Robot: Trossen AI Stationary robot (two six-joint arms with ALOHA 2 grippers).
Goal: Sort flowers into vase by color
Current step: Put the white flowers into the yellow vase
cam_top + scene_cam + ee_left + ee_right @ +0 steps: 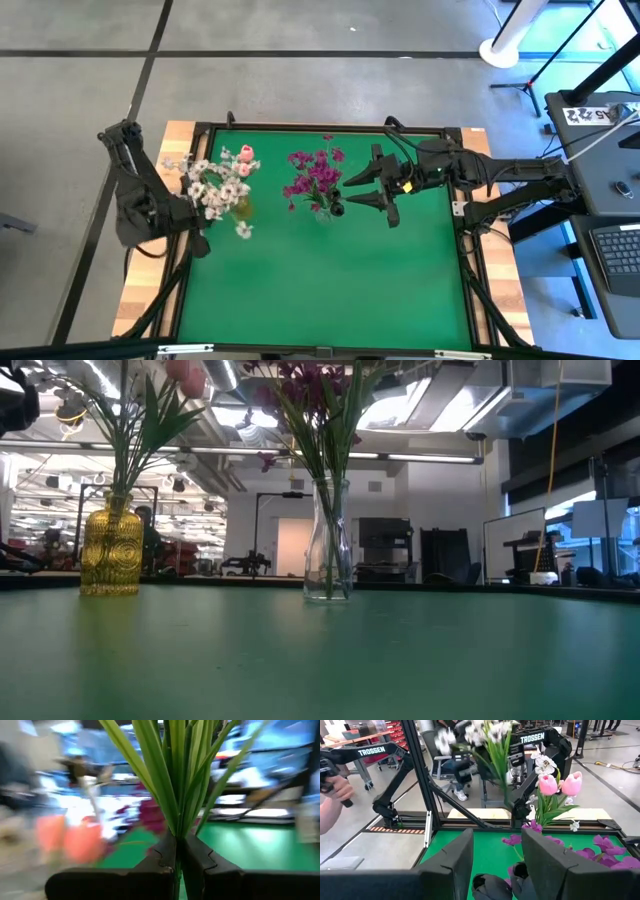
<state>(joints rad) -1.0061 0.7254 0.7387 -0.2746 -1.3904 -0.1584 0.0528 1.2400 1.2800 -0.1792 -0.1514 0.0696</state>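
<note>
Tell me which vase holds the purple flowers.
The clear glass vase, right of the yellow vase in the low view, holds the purple flowers; the yellow one holds white and pink ones.

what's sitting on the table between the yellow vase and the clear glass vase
Nothing stands there. In the low view, only bare green table runs from the yellow vase to the clear glass vase. Their white flowers and magenta flowers stay apart in the high view.

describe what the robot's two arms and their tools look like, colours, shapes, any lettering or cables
Both arms are black jointed links. The left arm carries white TROSSEN lettering, readable in the right wrist view. The right arm runs long and slim, with a dark cable looping above it. The right tool has two tapered black fingers; the left tool has flat black fingers with notched inner edges.
</note>
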